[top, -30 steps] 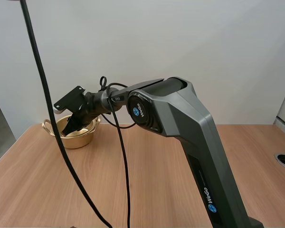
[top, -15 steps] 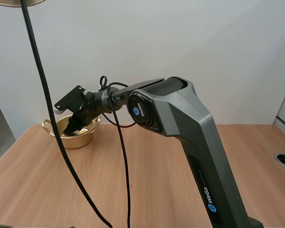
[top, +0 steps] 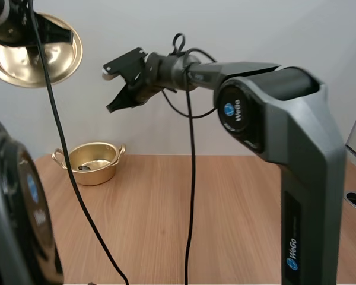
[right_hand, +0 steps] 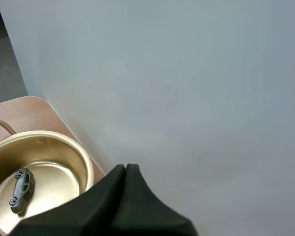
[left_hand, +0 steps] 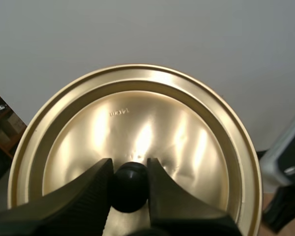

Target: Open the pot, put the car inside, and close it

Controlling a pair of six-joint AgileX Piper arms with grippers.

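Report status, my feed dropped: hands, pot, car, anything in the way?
Left hand shut on lid, held high, off pot. Right hand shut, empty, up high. Car lying in open pot. Nothing over pot.

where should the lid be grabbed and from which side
By the black knob at the centre of the lid, coming straight at the knob side with one finger on each side of it. The rest is a wide, smooth, thin disc that offers no purchase. The left gripper pinches the knob just this way.
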